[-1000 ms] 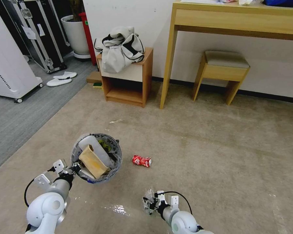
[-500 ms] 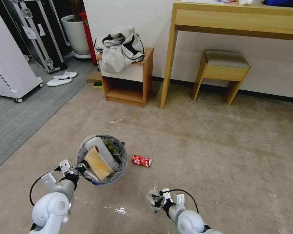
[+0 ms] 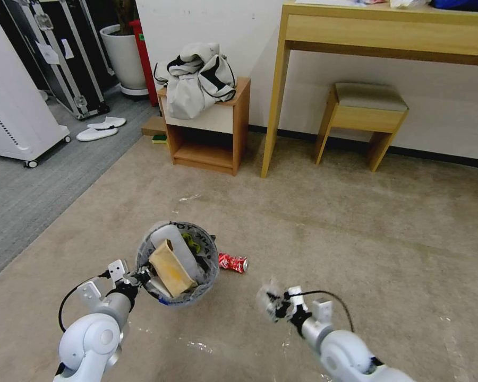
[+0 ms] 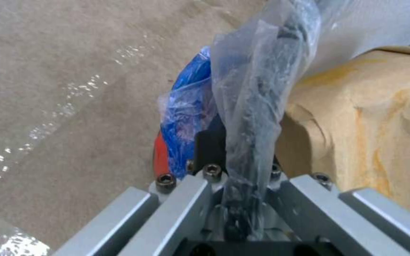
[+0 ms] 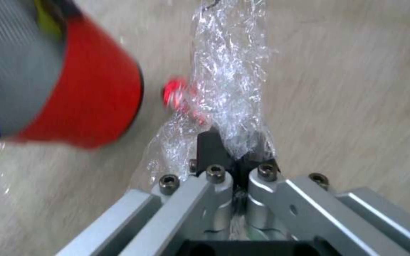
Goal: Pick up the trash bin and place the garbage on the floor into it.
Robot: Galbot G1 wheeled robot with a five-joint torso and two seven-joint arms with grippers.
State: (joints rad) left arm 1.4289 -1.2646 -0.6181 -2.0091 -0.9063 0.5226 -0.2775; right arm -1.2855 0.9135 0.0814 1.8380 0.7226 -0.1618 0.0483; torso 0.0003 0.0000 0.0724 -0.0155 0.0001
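Note:
My left gripper [image 3: 141, 276] is shut on the rim of the trash bin [image 3: 178, 262], holding it above the beige carpet floor [image 3: 324, 228]. The bin holds a brown cardboard scrap [image 3: 170, 268] and a white slipper [image 3: 178, 246]. The left wrist view shows the rim and bag liner [image 4: 252, 106] pinched between the fingers, with cardboard [image 4: 357, 117] beside. My right gripper [image 3: 275, 306] is shut on a clear plastic wad [image 5: 231, 85], lifted off the carpet to the right of the bin [image 5: 72, 103]. A red soda can [image 3: 233, 262] lies on the carpet between them.
A small wooden cabinet [image 3: 210, 132] with a grey bag on top, a wooden desk [image 3: 387, 37] and a stool [image 3: 364, 119] stand along the far wall. Grey flooring with a pair of white slippers [image 3: 101, 129], a white planter pot [image 3: 123, 58] and black cases lie far left.
My left arm has carried the trash bin to the right, closer to the can. My right arm has lifted the plastic wad and moved it right and forward.

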